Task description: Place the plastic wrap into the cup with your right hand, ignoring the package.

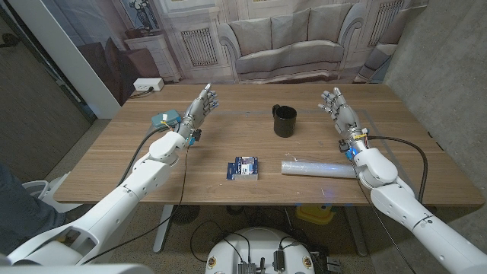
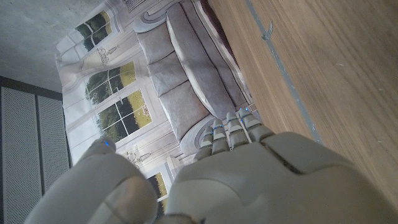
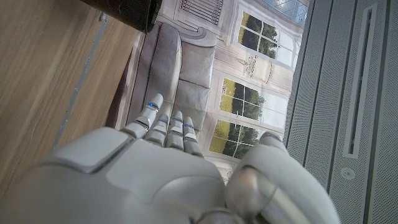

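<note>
Head view: the long translucent roll of plastic wrap (image 1: 318, 167) lies left-right on the worktop's (image 1: 228, 137) near edge, beside the right forearm, nearer than the spread, empty right robot hand (image 1: 335, 103); black cup (image 1: 284, 121) farther left.

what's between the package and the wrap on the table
Nothing: in the head view the stretch of table between the package and the wrap is bare wood. The cup stands farther back, off that line.
</note>
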`<action>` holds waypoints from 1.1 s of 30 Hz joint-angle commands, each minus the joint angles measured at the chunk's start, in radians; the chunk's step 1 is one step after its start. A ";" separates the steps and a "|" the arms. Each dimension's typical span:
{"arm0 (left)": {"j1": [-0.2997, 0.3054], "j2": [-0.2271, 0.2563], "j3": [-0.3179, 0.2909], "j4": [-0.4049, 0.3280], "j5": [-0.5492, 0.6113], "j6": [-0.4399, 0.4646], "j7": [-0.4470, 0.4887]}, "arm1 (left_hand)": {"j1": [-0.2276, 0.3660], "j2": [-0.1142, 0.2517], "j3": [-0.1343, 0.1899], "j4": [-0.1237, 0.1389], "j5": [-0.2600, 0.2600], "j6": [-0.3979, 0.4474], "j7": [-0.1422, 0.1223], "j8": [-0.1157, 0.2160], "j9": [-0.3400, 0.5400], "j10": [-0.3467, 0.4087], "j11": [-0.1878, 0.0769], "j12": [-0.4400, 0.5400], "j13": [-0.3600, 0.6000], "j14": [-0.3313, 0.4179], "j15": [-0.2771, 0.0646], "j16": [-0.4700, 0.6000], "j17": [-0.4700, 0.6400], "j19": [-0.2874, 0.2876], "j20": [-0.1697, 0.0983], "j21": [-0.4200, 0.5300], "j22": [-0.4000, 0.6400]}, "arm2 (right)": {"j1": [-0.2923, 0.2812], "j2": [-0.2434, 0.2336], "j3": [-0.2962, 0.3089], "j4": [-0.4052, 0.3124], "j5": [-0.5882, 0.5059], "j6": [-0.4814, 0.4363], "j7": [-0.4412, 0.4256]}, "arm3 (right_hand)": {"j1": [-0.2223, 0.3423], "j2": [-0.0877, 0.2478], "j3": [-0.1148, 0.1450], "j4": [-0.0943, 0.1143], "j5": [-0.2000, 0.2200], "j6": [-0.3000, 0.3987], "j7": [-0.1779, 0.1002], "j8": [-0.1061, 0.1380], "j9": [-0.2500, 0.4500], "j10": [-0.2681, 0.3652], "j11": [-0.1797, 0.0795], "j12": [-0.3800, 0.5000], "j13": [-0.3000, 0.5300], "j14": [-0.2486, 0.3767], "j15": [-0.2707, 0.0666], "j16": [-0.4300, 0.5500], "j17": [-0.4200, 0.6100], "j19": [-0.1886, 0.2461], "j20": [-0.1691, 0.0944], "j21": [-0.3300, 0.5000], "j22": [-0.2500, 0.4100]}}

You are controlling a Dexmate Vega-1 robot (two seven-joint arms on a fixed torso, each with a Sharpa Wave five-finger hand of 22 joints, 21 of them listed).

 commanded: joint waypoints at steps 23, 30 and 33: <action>0.023 0.009 0.002 -0.051 0.014 0.013 0.024 | 0.019 0.013 0.000 -0.011 0.004 0.013 0.000 0.001 0.003 0.017 -0.002 0.005 0.003 0.012 -0.001 -0.001 0.003 0.015 -0.005 0.007 0.004 | -0.134 -0.039 0.061 -0.092 -0.046 0.065 -0.027 | 0.006 0.007 -0.001 -0.006 -0.001 0.017 0.001 0.008 -0.001 0.026 0.004 0.011 0.001 0.028 -0.004 0.010 0.004 0.031 -0.027 -0.016 0.005; 0.035 0.014 -0.001 -0.064 0.013 0.014 0.030 | 0.022 0.015 -0.001 -0.012 0.004 0.016 0.000 0.001 0.003 0.018 -0.003 0.004 0.003 0.014 -0.004 -0.001 0.003 0.016 -0.006 0.008 0.004 | -0.172 -0.049 0.083 -0.116 -0.059 0.080 -0.035 | 0.009 0.011 0.000 -0.007 -0.002 0.025 0.003 0.010 -0.001 0.029 0.003 0.011 0.001 0.031 -0.005 0.010 0.004 0.034 -0.026 -0.021 0.005; 0.040 0.016 -0.002 -0.072 0.014 0.018 0.037 | 0.023 0.015 -0.001 -0.012 0.003 0.017 -0.001 0.001 0.003 0.019 -0.002 0.004 0.003 0.014 -0.005 -0.001 0.003 0.016 -0.005 0.008 0.004 | -0.188 -0.053 0.092 -0.127 -0.057 0.078 -0.038 | 0.010 0.011 0.000 -0.008 -0.003 0.025 0.003 0.009 -0.001 0.029 0.004 0.011 0.001 0.033 -0.005 0.010 0.004 0.035 -0.026 -0.023 0.005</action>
